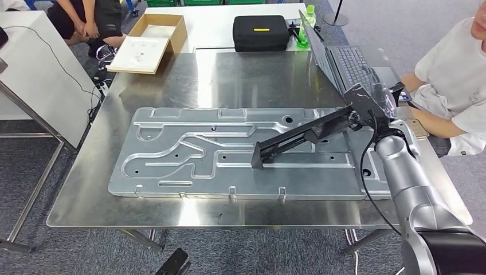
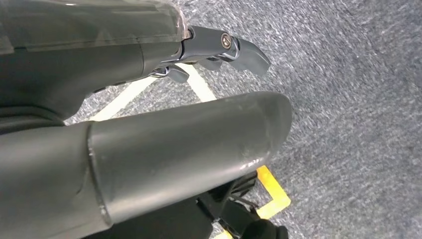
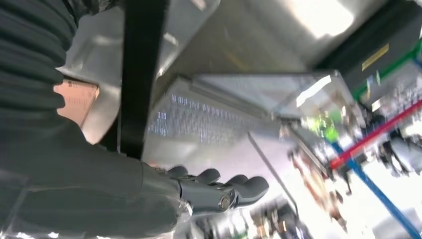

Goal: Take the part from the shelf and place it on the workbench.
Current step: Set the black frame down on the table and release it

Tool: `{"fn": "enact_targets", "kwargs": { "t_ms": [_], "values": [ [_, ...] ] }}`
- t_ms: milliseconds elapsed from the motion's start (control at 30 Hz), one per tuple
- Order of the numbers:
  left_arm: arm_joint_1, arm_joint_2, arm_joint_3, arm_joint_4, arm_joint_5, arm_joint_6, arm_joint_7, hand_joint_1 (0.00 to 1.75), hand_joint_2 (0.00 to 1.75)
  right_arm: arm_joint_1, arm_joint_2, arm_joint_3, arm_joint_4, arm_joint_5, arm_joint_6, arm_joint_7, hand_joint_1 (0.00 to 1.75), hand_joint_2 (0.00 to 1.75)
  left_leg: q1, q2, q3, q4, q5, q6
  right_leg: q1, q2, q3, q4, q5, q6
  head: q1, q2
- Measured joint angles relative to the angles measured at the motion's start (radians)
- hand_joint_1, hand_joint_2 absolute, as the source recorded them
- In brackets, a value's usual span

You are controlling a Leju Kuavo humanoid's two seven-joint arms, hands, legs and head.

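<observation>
A stainless steel bench (image 1: 172, 212) fills most of the head view. Lying flat on it is a large pressed metal panel (image 1: 172, 154) with raised channels, its long side running across the bench from left to right.

On the bench's far side sit an open cardboard box (image 1: 150, 40), a black case (image 1: 261, 32), a green bottle (image 1: 306, 23) and an open laptop (image 1: 344, 63). A person in a white shirt (image 1: 458, 86) sits at the right edge, and another person (image 1: 86, 20) sits at the far left.

The robot's silver right arm (image 1: 407, 183) rises from the lower right corner and bends in over the right end of the bench. Its right hand (image 1: 367, 106) grips one end of the part (image 1: 298, 137), a flat black frame seen nearly edge-on. The part stretches away from the hand toward the left and slightly toward the robot, sloping downward. Its far end is at or just above the middle of the metal panel; I cannot tell whether it is touching. The gripped end is higher, so the part looks not yet set down.

In the right wrist view the black frame crosses the hand, with the dark fingers (image 3: 234, 186) extended beyond it and the laptop keyboard behind.

The left hand (image 2: 224, 47) hangs over grey carpet (image 2: 348, 99) with yellow floor tape, holding nothing, its fingers loosely apart. The right hand is the one near the part, so the remaining move is probably to lower the raised end and let go.
</observation>
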Motion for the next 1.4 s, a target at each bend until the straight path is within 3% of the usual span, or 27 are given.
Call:
{"fn": "enact_targets", "kwargs": {
  "t_ms": [67, 100, 167, 233, 300, 367, 433, 533, 567, 600, 633, 700, 767, 833, 900, 967, 1033, 1067, 1100, 1133, 1233, 1300, 1400],
  "values": [
    [0.002, 0.000, 0.000, 0.000, 0.000, -0.004, -0.001, 0.00, 0.00, -0.031, -0.001, -0.002, 0.027, -0.021, 0.077, 0.025, 0.00, 0.00, 0.000, 0.000, -0.045, 0.097, -0.030, 0.003, 0.006, 0.002, 0.000, 0.000, 0.000, -0.003, 0.000, 0.000],
    [0.003, 0.000, 0.000, 0.000, 0.001, -0.005, -0.002, 0.00, 0.00, -0.050, -0.003, -0.002, 0.043, -0.028, 0.117, 0.039, 0.00, 0.00, -0.001, 0.000, -0.043, 0.095, -0.018, 0.007, 0.008, 0.003, 0.000, 0.001, 0.000, -0.003, 0.000, 0.000],
    [0.003, 0.001, 0.000, 0.000, 0.002, -0.008, -0.005, 0.00, 0.00, -0.092, -0.009, -0.002, 0.076, -0.038, 0.194, 0.062, 0.00, 0.00, -0.003, 0.000, 0.011, -0.012, 0.047, 0.018, 0.011, 0.006, 0.003, 0.002, 0.000, -0.003, 0.000, 0.000],
    [0.003, 0.003, 0.000, 0.000, 0.005, -0.010, -0.007, 0.00, 0.00, -0.132, -0.017, -0.002, 0.108, -0.048, 0.259, 0.078, 0.00, 0.87, -0.009, 0.000, 0.071, -0.136, 0.090, 0.027, 0.015, 0.008, 0.002, 0.005, -0.001, 0.002, 0.000, 0.000],
    [0.004, 0.004, 0.000, 0.000, 0.008, -0.010, -0.010, 0.00, 0.00, -0.160, -0.022, -0.002, 0.139, -0.052, 0.289, 0.094, 0.00, 1.75, -0.013, 0.000, 0.089, -0.178, 0.095, 0.031, 0.016, 0.009, 0.000, 0.003, 0.002, 0.012, 0.000, 0.000],
    [0.006, 0.004, 0.000, 0.000, 0.010, -0.009, -0.012, 0.00, 0.00, -0.180, -0.025, -0.001, 0.166, -0.048, 0.301, 0.114, 0.00, 1.75, -0.011, 0.000, 0.091, -0.187, 0.103, 0.038, 0.014, 0.009, 0.000, 0.000, 0.004, 0.023, 0.000, 0.000],
    [0.005, 0.004, 0.000, 0.000, 0.010, -0.009, -0.015, 0.00, 0.00, -0.196, -0.030, 0.003, 0.191, -0.045, 0.310, 0.128, 0.00, 1.75, -0.007, 0.000, 0.095, -0.200, 0.113, 0.049, 0.012, 0.006, -0.015, 0.034, -0.022, 0.032, 0.000, 0.000],
    [0.008, 0.004, 0.001, 0.000, 0.010, -0.009, -0.016, 0.00, 0.00, -0.213, -0.035, 0.008, 0.223, -0.047, 0.346, 0.136, 0.00, 1.75, -0.006, -0.001, 0.094, -0.204, 0.117, 0.055, 0.010, 0.004, -0.099, 0.205, -0.104, 0.041, 0.001, 0.000],
    [0.009, 0.004, 0.001, 0.000, 0.010, -0.010, -0.016, 0.00, 0.00, -0.219, -0.036, 0.012, 0.233, -0.047, 0.373, 0.138, 0.00, 1.75, -0.007, -0.001, 0.095, -0.204, 0.116, 0.055, 0.009, 0.003, -0.121, 0.248, -0.113, 0.044, 0.001, 0.000],
    [0.010, 0.004, 0.001, 0.000, 0.010, -0.010, -0.017, 0.00, 0.00, -0.231, -0.039, 0.018, 0.243, -0.048, 0.411, 0.141, 0.00, 1.75, -0.007, -0.001, 0.096, -0.203, 0.115, 0.055, 0.007, 0.002, -0.128, 0.256, -0.103, 0.046, 0.001, 0.000],
    [0.011, 0.004, 0.001, 0.000, 0.010, -0.011, -0.018, 0.00, 0.00, -0.247, -0.044, 0.025, 0.252, -0.048, 0.454, 0.147, 0.00, 1.75, -0.006, -0.001, 0.097, -0.201, 0.113, 0.053, 0.005, 0.002, -0.114, 0.226, -0.076, 0.047, 0.001, 0.000],
    [0.011, 0.004, 0.001, 0.000, 0.010, -0.014, -0.022, 0.00, 0.00, -0.286, -0.057, 0.045, 0.271, -0.048, 0.546, 0.160, 0.00, 1.75, -0.007, -0.002, 0.099, -0.197, 0.107, 0.047, 0.003, -0.001, -0.050, 0.094, -0.013, 0.045, 0.001, 0.000],
    [0.012, 0.004, 0.001, 0.000, 0.010, -0.015, -0.026, 0.00, 0.00, -0.316, -0.067, 0.066, 0.286, -0.049, 0.607, 0.169, 0.00, 1.75, -0.010, -0.003, 0.098, -0.194, 0.103, 0.038, 0.007, -0.002, -0.007, 0.004, 0.013, 0.037, 0.001, 0.000],
    [0.013, 0.004, 0.001, 0.000, 0.010, -0.016, -0.027, 0.00, 0.00, -0.333, -0.074, 0.084, 0.297, -0.051, 0.619, 0.175, 0.00, 1.75, -0.011, -0.004, 0.098, -0.195, 0.102, 0.029, 0.012, -0.001, -0.003, -0.009, 0.012, 0.027, 0.001, 0.000],
    [0.014, 0.004, 0.002, 0.000, 0.010, -0.016, -0.028, 0.00, 0.00, -0.341, -0.076, 0.095, 0.305, -0.053, 0.605, 0.179, 0.00, 1.75, -0.009, -0.003, 0.094, -0.186, 0.092, 0.018, 0.008, -0.002, 0.000, -0.015, 0.015, 0.015, 0.001, 0.000],
    [0.014, 0.004, 0.002, 0.000, 0.010, -0.016, -0.028, 0.00, 0.00, -0.347, -0.076, 0.103, 0.310, -0.054, 0.592, 0.179, 0.00, 1.75, -0.008, -0.003, 0.063, -0.115, 0.048, 0.010, 0.003, -0.003, 0.003, -0.021, 0.018, 0.004, 0.000, 0.000],
    [0.016, 0.004, 0.002, 0.000, 0.010, -0.016, -0.028, 0.00, 0.00, -0.350, -0.076, 0.109, 0.315, -0.060, 0.576, 0.179, 0.00, 0.87, -0.007, -0.003, 0.002, 0.013, -0.012, 0.006, 0.005, -0.003, 0.004, -0.021, 0.017, -0.001, 0.000, 0.000],
    [0.017, 0.004, 0.002, 0.000, 0.010, -0.016, -0.028, 0.00, 0.00, -0.349, -0.075, 0.111, 0.318, -0.064, 0.562, 0.179, 0.00, 0.44, -0.007, -0.003, -0.023, 0.064, -0.027, 0.005, 0.005, -0.003, 0.003, -0.021, 0.017, -0.002, 0.000, 0.000],
    [0.018, 0.004, 0.002, 0.000, 0.010, -0.016, -0.028, 0.00, 0.00, -0.348, -0.074, 0.112, 0.321, -0.070, 0.543, 0.179, 0.00, 0.00, -0.007, -0.003, -0.034, 0.081, -0.023, 0.005, 0.006, -0.003, 0.003, -0.020, 0.016, -0.002, 0.000, 0.000],
    [0.018, 0.004, 0.002, 0.000, 0.010, -0.015, -0.028, 0.00, 0.00, -0.347, -0.073, 0.113, 0.323, -0.076, 0.519, 0.178, 0.00, 0.00, -0.006, -0.003, -0.025, 0.059, 0.000, 0.006, 0.006, -0.002, 0.004, -0.019, 0.016, -0.001, 0.000, 0.000],
    [0.017, 0.004, 0.002, 0.000, 0.011, -0.011, -0.028, 0.00, 0.00, -0.343, -0.063, 0.113, 0.322, -0.086, 0.410, 0.157, 0.00, 0.00, -0.008, -0.003, 0.061, -0.131, 0.093, 0.015, 0.008, -0.001, 0.004, -0.014, 0.012, 0.005, 0.000, 0.000],
    [0.017, 0.004, 0.003, 0.000, 0.011, -0.007, -0.028, 0.00, 0.00, -0.329, -0.053, 0.113, 0.311, -0.079, 0.288, 0.115, 0.00, 0.00, -0.010, -0.003, 0.088, -0.190, 0.105, 0.022, 0.011, 0.000, 0.001, -0.013, 0.013, 0.015, 0.001, 0.000],
    [0.017, 0.002, 0.005, 0.000, 0.011, 0.000, -0.027, 0.00, 0.00, -0.294, -0.036, 0.113, 0.280, -0.065, 0.129, 0.057, 0.00, 0.00, -0.011, -0.003, 0.093, -0.200, 0.112, 0.037, 0.009, 0.000, 0.000, -0.013, 0.011, 0.031, 0.001, 0.000]
  ]
}}
